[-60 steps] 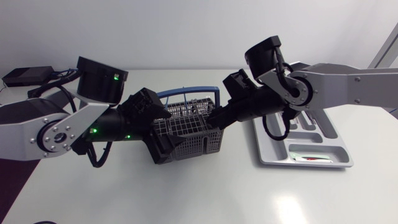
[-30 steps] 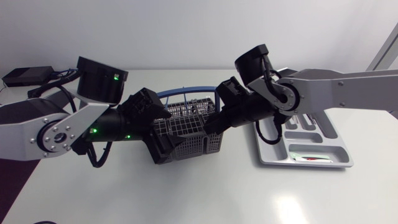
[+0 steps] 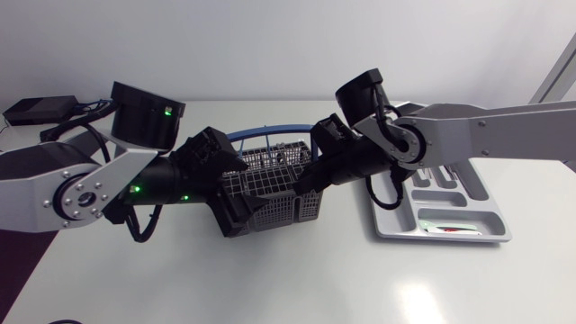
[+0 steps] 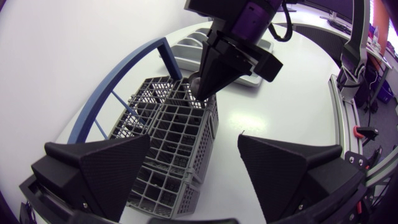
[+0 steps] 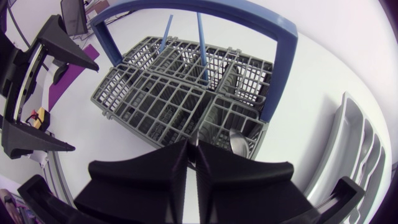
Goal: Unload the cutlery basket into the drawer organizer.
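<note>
**The basket could tip or get dragged**

The grey plastic grid cutlery basket (image 3: 274, 193) with the tall blue hoop handle (image 4: 118, 87) sits near the middle of the white table (image 3: 315, 279), a bit closer to its far edge. A shiny metal spoon (image 5: 238, 142) lies in a pocket at the basket's right end.

The right gripper (image 5: 194, 162) pokes down at that end, just beside the spoon. Its two black fingers are pressed close, with only a thin slit between them. I cannot tell if they pinch anything.

The left gripper (image 4: 193, 137) is at the basket's left end. Its fingers are wide apart and are not squeezing the basket.

So nothing seems to hold the basket down. If the spoon catches in the grid on the way up, the light basket might lift, tip or slide. A weak pinch could let the spoon slip and drop. The blue hoop is close above, and a quick lift could knock it. The two arms are near each other and might bump.

The light grey plastic drawer organizer (image 3: 468, 216) lies by the table's right edge, with a small red thing (image 3: 450, 230) in its near slot. A badly aimed drop could put the spoon in the wrong slot.
</note>
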